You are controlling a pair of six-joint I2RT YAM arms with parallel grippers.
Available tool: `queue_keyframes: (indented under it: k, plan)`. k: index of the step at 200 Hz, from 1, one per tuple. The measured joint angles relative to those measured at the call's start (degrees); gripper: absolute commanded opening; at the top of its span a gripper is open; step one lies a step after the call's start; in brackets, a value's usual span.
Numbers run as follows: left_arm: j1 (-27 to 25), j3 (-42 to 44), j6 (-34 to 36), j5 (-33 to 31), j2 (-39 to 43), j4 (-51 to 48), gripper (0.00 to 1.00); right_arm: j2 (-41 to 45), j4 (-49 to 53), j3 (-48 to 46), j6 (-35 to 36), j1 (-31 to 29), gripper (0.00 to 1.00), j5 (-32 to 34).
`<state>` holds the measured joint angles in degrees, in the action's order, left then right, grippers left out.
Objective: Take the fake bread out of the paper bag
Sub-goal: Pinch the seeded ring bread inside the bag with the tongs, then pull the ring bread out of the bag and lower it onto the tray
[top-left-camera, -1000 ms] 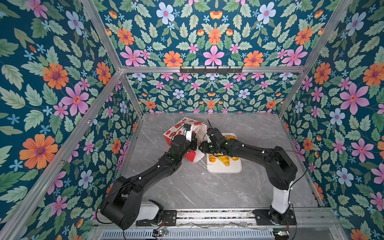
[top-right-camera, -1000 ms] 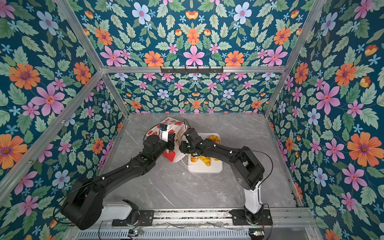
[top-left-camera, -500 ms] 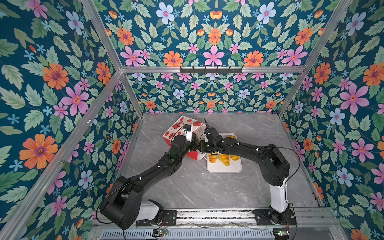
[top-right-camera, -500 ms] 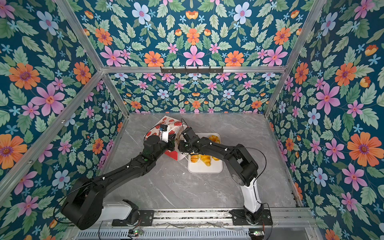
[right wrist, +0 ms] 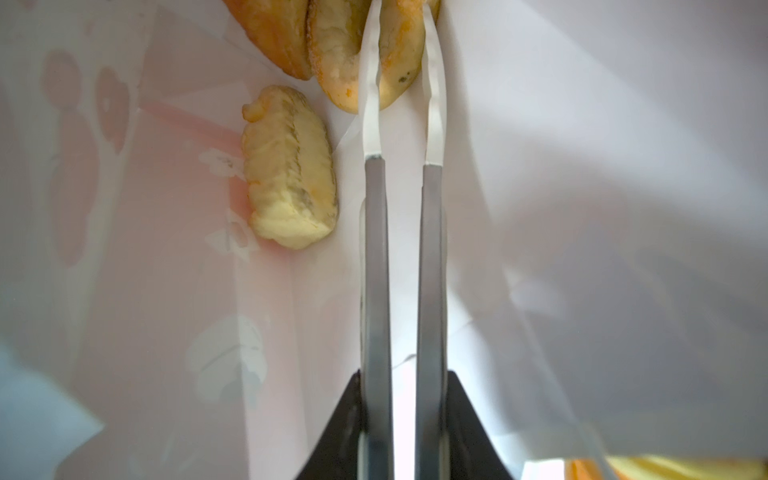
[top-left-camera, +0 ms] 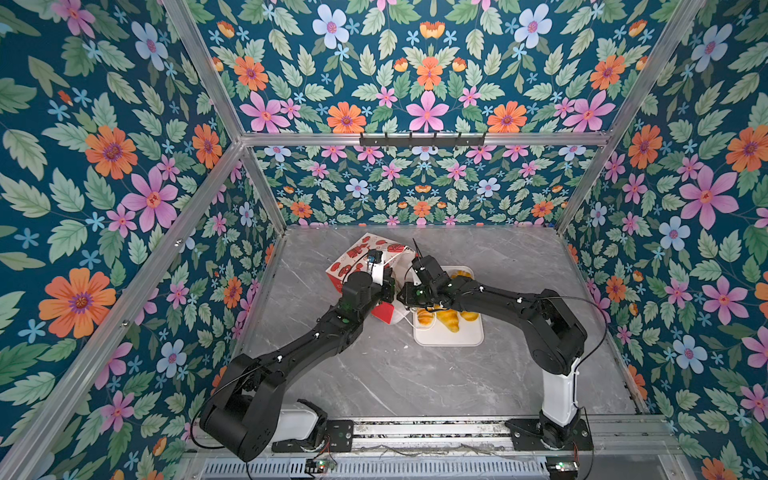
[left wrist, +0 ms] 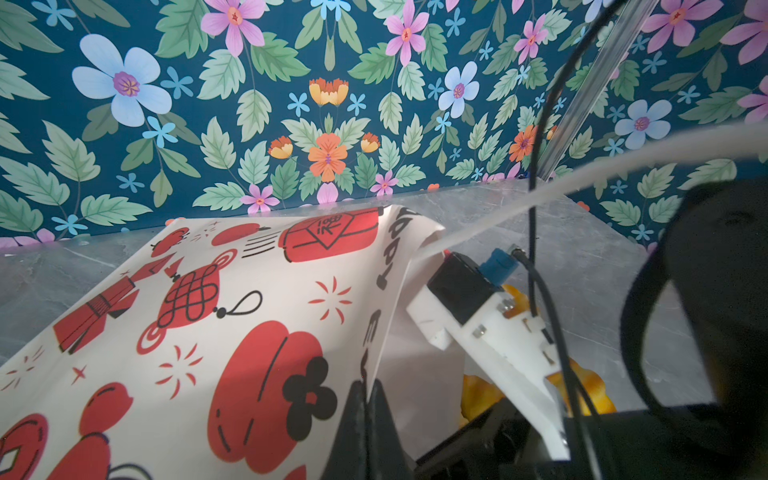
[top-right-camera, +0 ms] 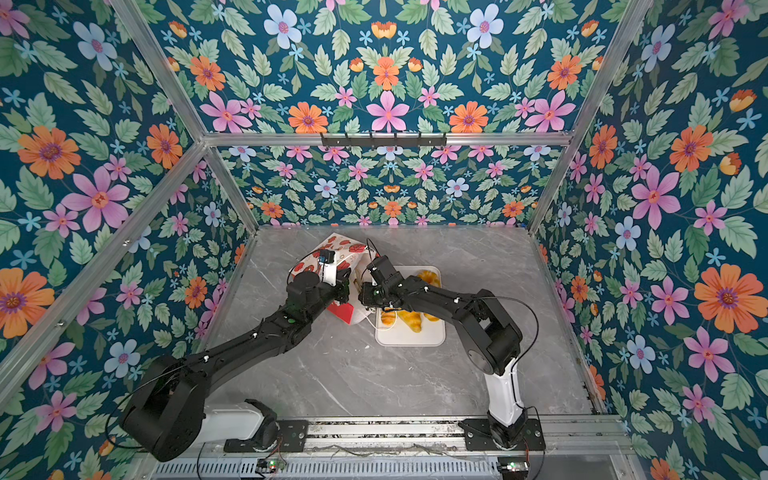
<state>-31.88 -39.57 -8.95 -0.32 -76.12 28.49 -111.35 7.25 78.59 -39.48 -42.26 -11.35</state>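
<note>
The paper bag (top-left-camera: 365, 257) (top-right-camera: 332, 249), white with red prints, lies tilted on the grey table. My left gripper (left wrist: 368, 392) is shut on the rim of its mouth, seen also in both top views (top-left-camera: 388, 284) (top-right-camera: 343, 286). My right gripper (right wrist: 401, 25) reaches deep inside the bag, its long metal fingers (right wrist: 432, 208) closed on one side of a ring-shaped fake bread (right wrist: 399, 45). Beside the ring lie a pale oblong bread and a browner piece (right wrist: 274, 37). In both top views the bag hides the right fingertips.
A flat white tray (top-left-camera: 449, 338) (top-right-camera: 411, 338) sits right of the bag with golden pastries (top-left-camera: 446, 318) (top-right-camera: 409, 320) on it, partly under the right forearm. A white cord handle (left wrist: 582, 183) crosses the left wrist view. Floral walls enclose the table.
The right gripper has pushed further into the bag and its fingers have narrowed around the ring-shaped bread. The left gripper keeps its hold on the rim.
</note>
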Motion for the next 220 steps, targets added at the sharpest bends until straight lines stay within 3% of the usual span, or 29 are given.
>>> queue_keyframes:
  k: [220]
  plan:
    - [0.0,-3.7,0.6,-4.5,-4.2,-1.2,0.00,27.5,14.5,-16.6,5.4,0.0,0.05,0.7]
